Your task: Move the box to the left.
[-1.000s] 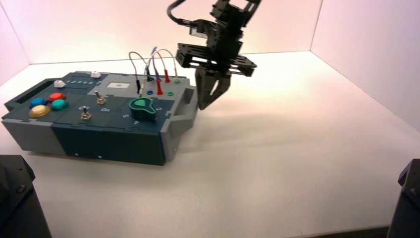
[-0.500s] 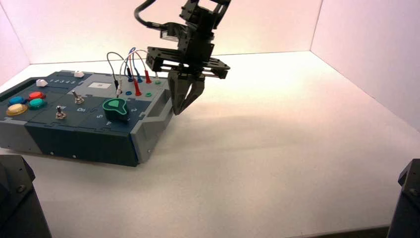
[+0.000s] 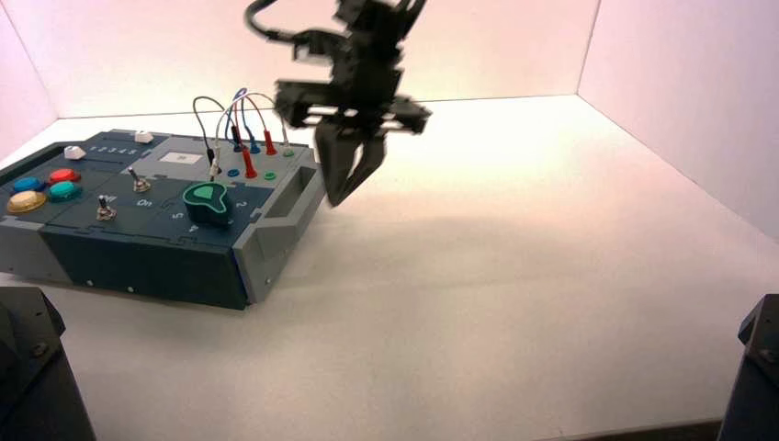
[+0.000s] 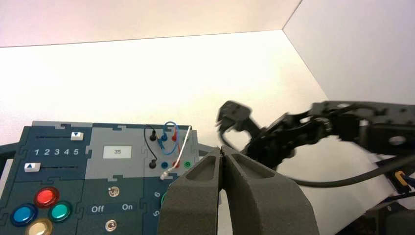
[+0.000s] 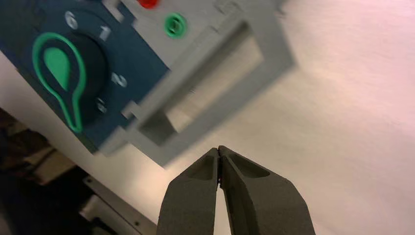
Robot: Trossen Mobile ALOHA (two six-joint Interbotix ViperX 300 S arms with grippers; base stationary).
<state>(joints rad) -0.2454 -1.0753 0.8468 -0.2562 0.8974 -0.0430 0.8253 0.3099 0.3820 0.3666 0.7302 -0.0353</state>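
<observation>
Box [image 3: 147,266]: table's nine o'clock.
Right gripper [image 3: 336,202]: tips together, beside the three-o'clock handle [image 3: 287,223].
Left gripper [image 4: 221,148]: pressed together, idle, seven o'clock.
Push: apparently nearly complete; next, retreat toward three.

The right arm [image 3: 367,50] is black, built of blocky segments, with a thick black cable [image 4: 342,183] looping along it and pale round screw heads at its joints. Its gripper [image 5: 219,149] has dark grey, smooth, flat-faced fingers that taper to points. The left gripper [image 4: 221,149] wears the same dark grey, wedge-shaped fingers, faceted and plain.
</observation>
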